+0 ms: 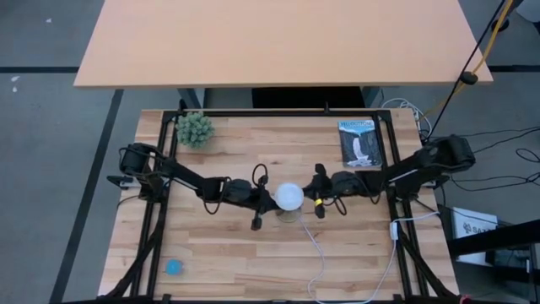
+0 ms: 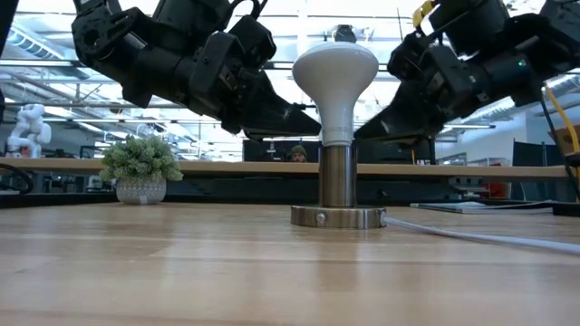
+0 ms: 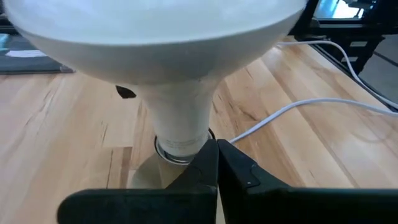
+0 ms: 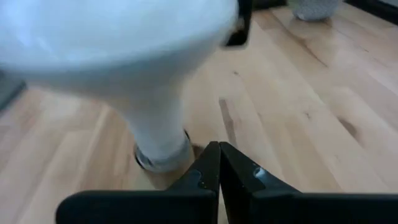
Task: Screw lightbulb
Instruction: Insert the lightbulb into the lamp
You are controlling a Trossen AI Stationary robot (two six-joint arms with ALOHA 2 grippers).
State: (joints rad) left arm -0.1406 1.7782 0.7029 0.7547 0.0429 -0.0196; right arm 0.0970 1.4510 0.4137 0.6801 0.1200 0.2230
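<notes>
Lightbulb [image 1: 290,197] sits upright at the middle of the wooden counter [image 1: 253,245] from overhead, its white globe hiding the socket beneath; the left claw [image 1: 268,196] comes in from the left and the right claw [image 1: 312,200] from the right, both tips just beside the globe; a white cord [image 1: 319,253] trails toward the near edge, a small blue disc [image 1: 174,268] lies at the near left corner, a potted plant [image 1: 195,129] at the far left and a booklet [image 1: 360,143] at the far right.

From counter height the bulb stands straight in a metal socket [image 2: 338,177] on a round base [image 2: 338,216]; the globe is on top, the neck runs down into the sleeve; both claws slant down toward the neck from either side, and I cannot tell whether either touches it.

Left wrist camera: the left claw's fingers [image 3: 205,174] are pressed together with nothing between them, pointing at the bulb's neck where it meets the socket.

Right wrist camera: the same, the fingers [image 4: 208,168] closed on nothing, aimed at the base of the neck from the other side.

I'd judge the bulb is seated or nearly so, and neither claw is gripping it; whether it is fully tight I cannot say; if turning remains, a claw would have to spread, take the neck or globe gently, and twist without tipping the base.
</notes>
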